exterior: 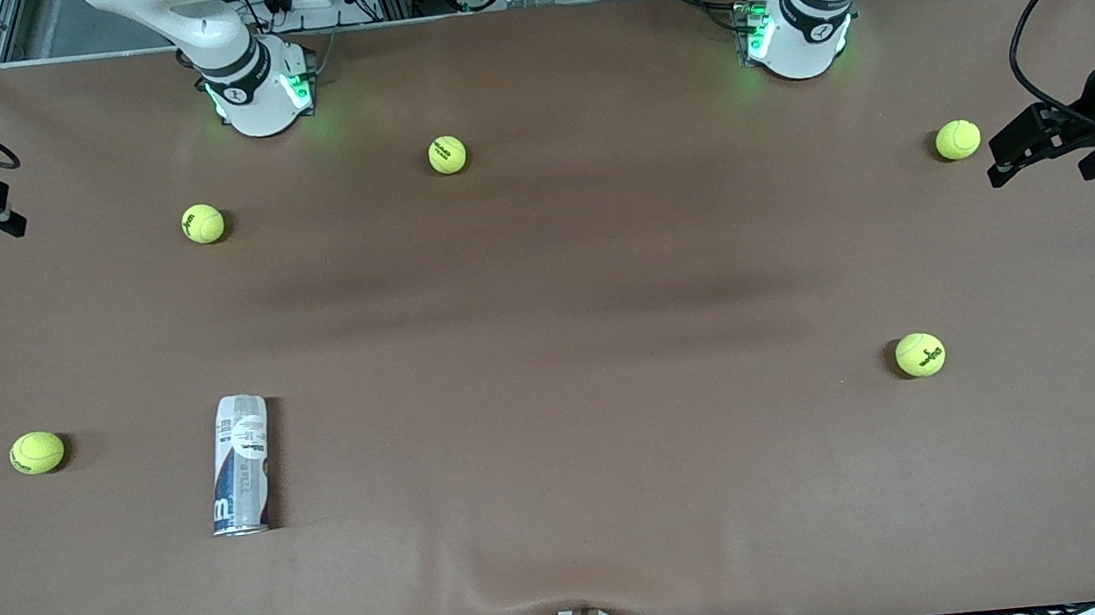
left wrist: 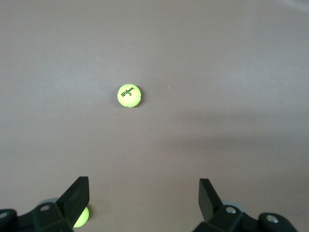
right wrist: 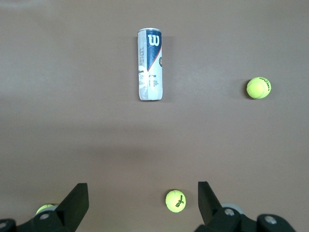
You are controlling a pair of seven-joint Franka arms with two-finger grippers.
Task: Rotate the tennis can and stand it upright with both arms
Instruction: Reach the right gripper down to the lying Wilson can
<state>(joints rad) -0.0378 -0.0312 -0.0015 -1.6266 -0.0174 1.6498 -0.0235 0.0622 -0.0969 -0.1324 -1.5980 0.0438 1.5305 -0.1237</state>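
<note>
The tennis can lies on its side on the brown table, toward the right arm's end and near the front camera. Its navy "W" end points at that camera. It also shows in the right wrist view. My right gripper is open and empty, high over the table, well apart from the can. My left gripper is open and empty, high over the table at the left arm's end, and the can is out of its view. Both grippers show in the front view.
Several yellow-green tennis balls lie scattered: one beside the can, one and one near the right arm's base, and two at the left arm's end. My black grippers hang over both table ends.
</note>
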